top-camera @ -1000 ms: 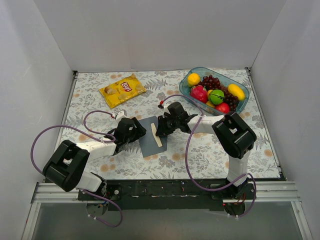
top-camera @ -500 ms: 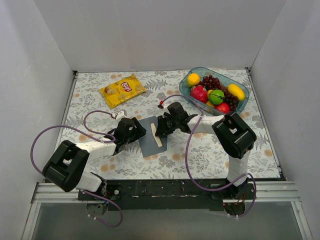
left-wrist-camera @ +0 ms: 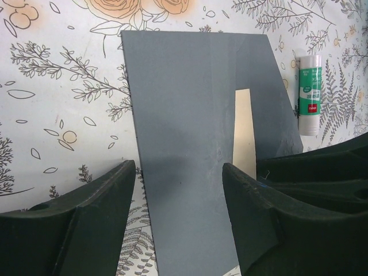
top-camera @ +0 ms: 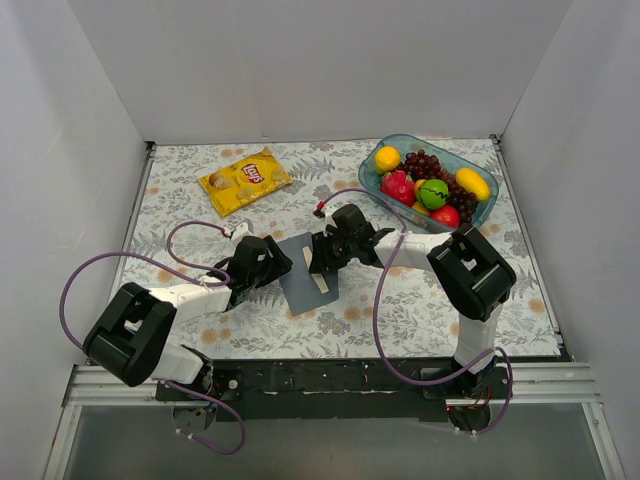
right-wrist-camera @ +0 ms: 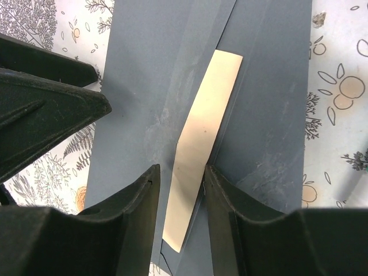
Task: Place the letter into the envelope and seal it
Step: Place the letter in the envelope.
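The slate-blue envelope (top-camera: 300,285) lies flat mid-table, between my two grippers. A narrow cream strip of the letter (top-camera: 319,283) shows at its opening; the rest is hidden inside. In the left wrist view my left gripper (left-wrist-camera: 178,172) stands open over the envelope (left-wrist-camera: 190,103), with the letter (left-wrist-camera: 244,138) strip to its right. My right gripper (right-wrist-camera: 181,172) is open too. Its fingers straddle the near end of the letter (right-wrist-camera: 201,138) above the envelope (right-wrist-camera: 138,86), and its right finger sits at the strip's edge.
A yellow crisp bag (top-camera: 245,180) lies at the back left. A clear blue bowl (top-camera: 489,200) of fruit stands at the back right. A small green-and-white glue stick (left-wrist-camera: 309,95) lies on the floral cloth just beyond the envelope's right edge.
My right gripper's jaws have spread apart over the letter strip and the right arm has shifted slightly. The left arm has not moved, and the envelope has shifted slightly to the right.
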Available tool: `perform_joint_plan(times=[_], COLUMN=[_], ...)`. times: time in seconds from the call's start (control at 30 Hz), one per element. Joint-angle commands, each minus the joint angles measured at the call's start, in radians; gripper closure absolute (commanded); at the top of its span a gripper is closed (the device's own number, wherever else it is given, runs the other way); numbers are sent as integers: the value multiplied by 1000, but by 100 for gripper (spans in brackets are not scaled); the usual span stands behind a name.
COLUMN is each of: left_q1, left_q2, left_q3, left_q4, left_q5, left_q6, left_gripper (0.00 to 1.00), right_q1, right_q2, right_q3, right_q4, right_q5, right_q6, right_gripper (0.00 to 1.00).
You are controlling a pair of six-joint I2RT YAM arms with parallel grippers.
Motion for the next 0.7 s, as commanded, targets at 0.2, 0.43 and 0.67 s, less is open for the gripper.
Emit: perform_joint_plan(times=[0.2, 0.43, 0.67], left_q1=[-3, -4, -4], left_q2=[9, 16, 19], left_q3=[-22, -22, -22], left_q4=[-123, -117, -115], left_q5=[9, 13, 15], left_q6=[9, 8, 11], left_gripper=[38, 38, 38], right_q1=[3, 3, 3], right_q2=[-65, -82, -74], right_q3=[50, 59, 59], right_q4=[-46, -66, -75], right_q5=[52, 79, 89], right_q6=[-27, -39, -48], right_gripper=[53, 51, 53])
